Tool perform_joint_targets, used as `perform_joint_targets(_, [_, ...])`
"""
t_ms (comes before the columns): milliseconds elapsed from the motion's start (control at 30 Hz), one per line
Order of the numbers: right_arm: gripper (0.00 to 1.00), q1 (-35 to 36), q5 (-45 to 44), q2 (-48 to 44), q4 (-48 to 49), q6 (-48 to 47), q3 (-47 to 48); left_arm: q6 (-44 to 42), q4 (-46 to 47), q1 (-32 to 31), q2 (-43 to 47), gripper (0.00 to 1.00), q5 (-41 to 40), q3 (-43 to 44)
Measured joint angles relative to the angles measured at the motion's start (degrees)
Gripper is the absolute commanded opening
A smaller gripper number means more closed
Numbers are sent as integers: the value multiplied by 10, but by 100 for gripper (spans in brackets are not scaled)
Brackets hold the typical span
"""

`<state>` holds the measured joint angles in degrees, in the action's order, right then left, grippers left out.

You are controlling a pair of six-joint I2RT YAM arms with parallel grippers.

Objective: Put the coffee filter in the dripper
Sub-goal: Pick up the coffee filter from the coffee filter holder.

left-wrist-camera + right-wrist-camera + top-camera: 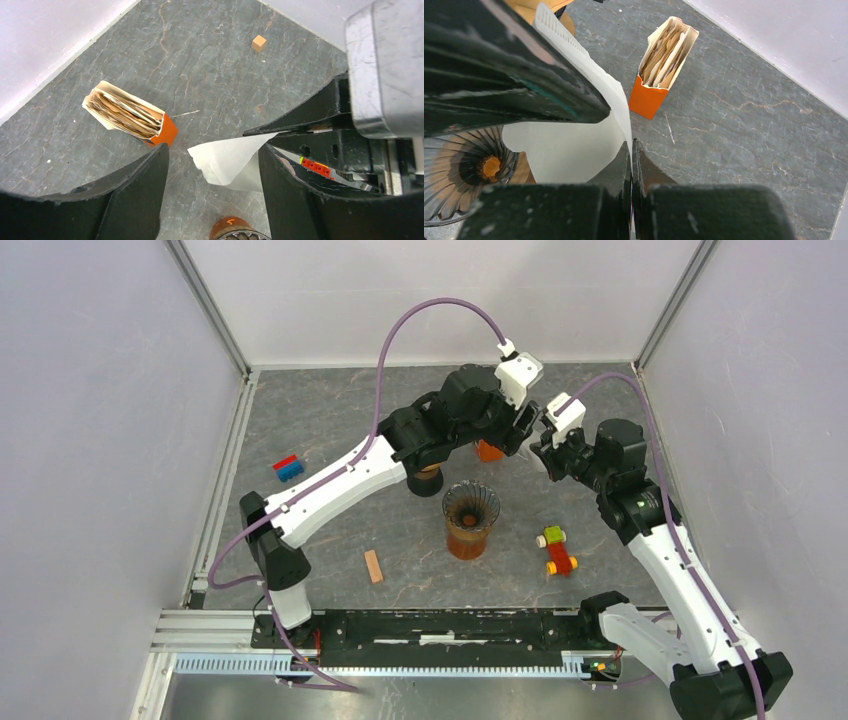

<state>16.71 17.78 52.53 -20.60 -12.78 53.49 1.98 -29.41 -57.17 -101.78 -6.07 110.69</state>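
Note:
A white paper coffee filter (231,161) hangs above the table, and my right gripper (631,146) is shut on its edge. The filter (574,145) spreads to the left of the closed fingers. My left gripper (212,150) is open, with the filter between its fingers (285,195) and close to the right-hand one. Both grippers meet at the far middle of the table, the left (522,428) beside the right (543,445). The ribbed dripper (470,505) sits on an amber glass nearer the arm bases, and its rim (469,170) lies below and left of the filter.
An orange box of spare filters (131,115) stands just behind the grippers. A dark round holder (427,480) sits left of the dripper. A small wooden cube (258,43), a blue-red brick (288,468), a wooden block (373,566) and coloured toy bricks (557,550) lie about. Walls enclose the table.

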Motion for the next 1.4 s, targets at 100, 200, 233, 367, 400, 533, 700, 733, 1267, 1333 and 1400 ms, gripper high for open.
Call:
perform_joint_targets(100, [0, 1, -1, -2, 0, 0, 0, 0, 0, 0, -5, 71, -3, 0])
perform_joint_targets(200, [0, 1, -1, -4, 0, 0, 0, 0, 0, 0, -6, 68, 2, 0])
perform_joint_targets(233, [0, 1, -1, -5, 0, 0, 0, 0, 0, 0, -6, 67, 5, 0])
perform_joint_targets(367, [0, 1, -3, -7, 0, 0, 0, -1, 5, 0, -6, 60, 28, -1])
perform_joint_targets(400, [0, 1, -3, -8, 0, 0, 0, -1, 8, 0, -6, 59, 34, -3])
perform_joint_targets(533, [0, 1, -6, -10, 0, 0, 0, -2, 10, 0, -6, 59, 50, -11])
perform_joint_targets(700, [0, 1, -12, -10, 0, 0, 0, -3, 10, -1, -6, 60, 46, -24])
perform_joint_targets(733, [0, 1, -12, -10, 0, 0, 0, -3, 10, -1, -6, 60, 45, -26])
perform_joint_targets(1267, [0, 1, -16, -10, 0, 0, 0, -12, 10, -2, -6, 38, 21, -26])
perform_joint_targets(1333, [0, 1, -16, -10, 0, 0, 0, -22, 10, -4, -6, 36, 13, -26])
perform_joint_targets(1400, [0, 1, -18, -10, -1, 0, 0, -35, 10, -8, -6, 33, 1, -26])
